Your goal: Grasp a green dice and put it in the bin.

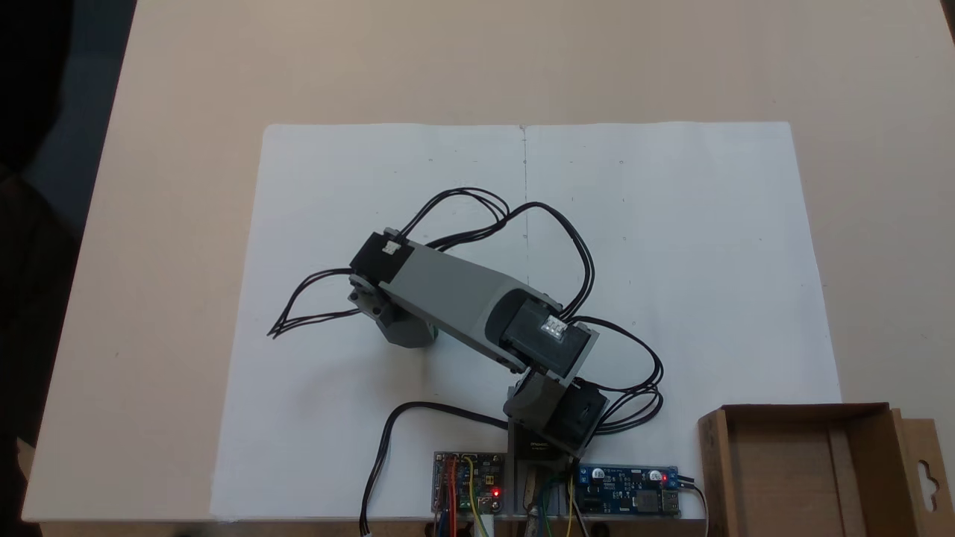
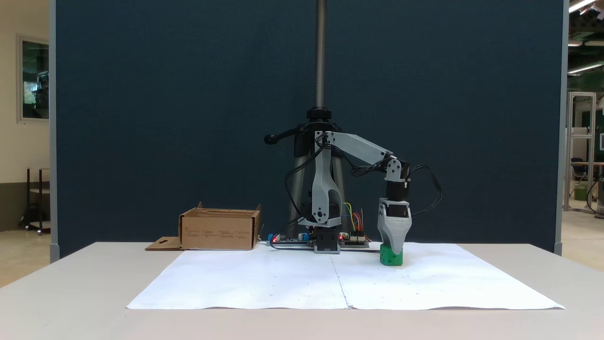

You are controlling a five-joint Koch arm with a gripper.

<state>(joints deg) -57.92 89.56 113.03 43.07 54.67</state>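
Observation:
The green dice (image 2: 388, 258) rests on the white paper, right of the arm's base in a fixed view. My gripper (image 2: 394, 250) points straight down onto it, and its grey tip overlaps the dice's top right part. The jaws line up one behind the other, so their gap is hidden. From above, the gripper (image 1: 399, 324) covers the dice. The bin (image 1: 714, 470), a brown cardboard box with a hang-hole flap, stands at the lower right corner of the table; seen from the front, the bin (image 2: 219, 231) is at the back left and nothing shows inside it.
A white paper sheet (image 1: 671, 261) covers the table's middle. Two circuit boards (image 1: 466, 483) (image 1: 630, 492) flank the arm's base at the near edge. Black cables (image 1: 313, 313) loop out from the arm over the paper. A tripod pole (image 2: 321, 56) rises behind the base.

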